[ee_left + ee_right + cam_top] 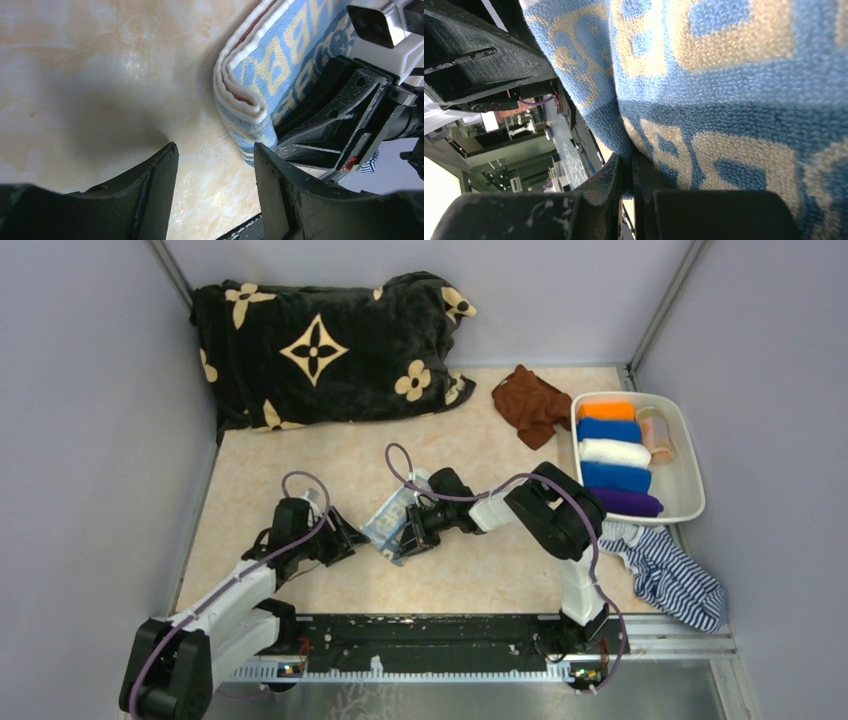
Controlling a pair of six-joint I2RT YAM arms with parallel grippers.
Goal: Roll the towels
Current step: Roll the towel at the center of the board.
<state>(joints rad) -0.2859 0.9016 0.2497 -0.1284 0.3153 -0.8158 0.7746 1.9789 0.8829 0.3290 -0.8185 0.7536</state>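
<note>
A blue towel with beige print and a red-and-white edge (390,523) lies partly rolled on the middle of the table. In the left wrist view its rolled end (250,80) shows several layers. My right gripper (410,533) is shut on the edge of this towel (724,75), a fold of cloth pinched between its jaws (630,162). My left gripper (342,540) stands open just left of the roll, only bare table between its fingers (215,150). A crumpled brown towel (530,405) lies at the back right.
A white tray (680,480) at the right holds several rolled towels, among them orange (606,410), blue, white and purple. A navy-and-white striped cloth (668,578) lies in front of it. A black blanket with beige flowers (320,350) fills the back left. Walls enclose the table.
</note>
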